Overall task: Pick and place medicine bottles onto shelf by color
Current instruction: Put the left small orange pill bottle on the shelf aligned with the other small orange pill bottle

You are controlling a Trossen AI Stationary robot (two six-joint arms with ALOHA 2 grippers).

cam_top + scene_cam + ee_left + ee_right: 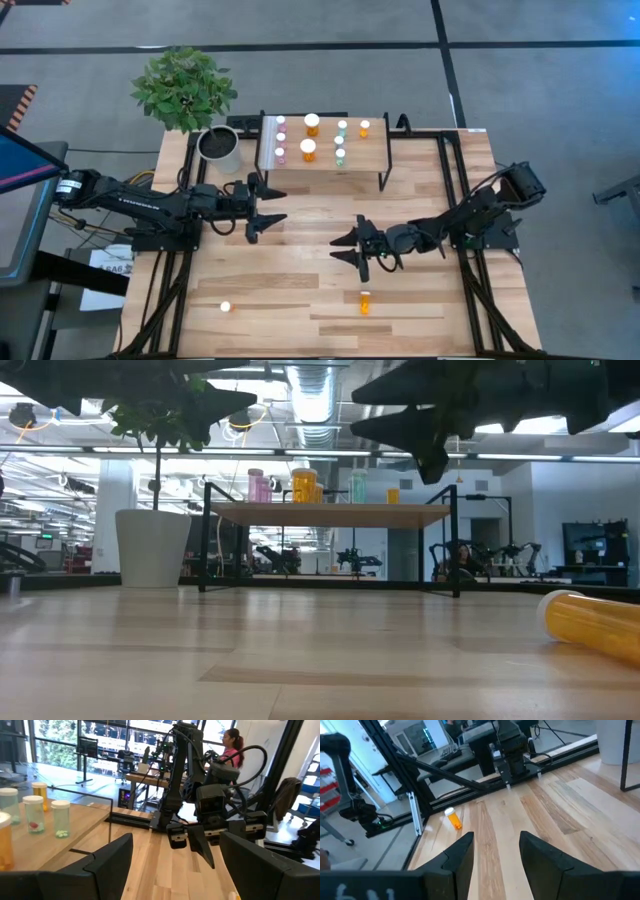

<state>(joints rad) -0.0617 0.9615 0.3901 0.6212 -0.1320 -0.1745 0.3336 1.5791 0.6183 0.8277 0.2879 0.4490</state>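
Most bottles (308, 150) sit on shelf (366, 152); you've 2 left on worktop (300, 300): orange bottle (365, 302), white-capped one (225, 307). Both end effectors (268, 207) (355, 250) spread, empty.

Even, bright indoor light with soft shadows and little glare.

From above, the table (300, 290) is evenly lit; the arms throw only faint, short shadows on the wood, and the plant (185, 88) darkens the floor just beyond the table's far left corner. In the low view the ceiling lights (310, 400) shine bright white behind the dark grippers, which read as silhouettes, and the nearest boards are soft. The left wrist view's window (60, 740) is washed out. Both wrist views blur their own fingers (462, 852) and bend straight lines near the edges.
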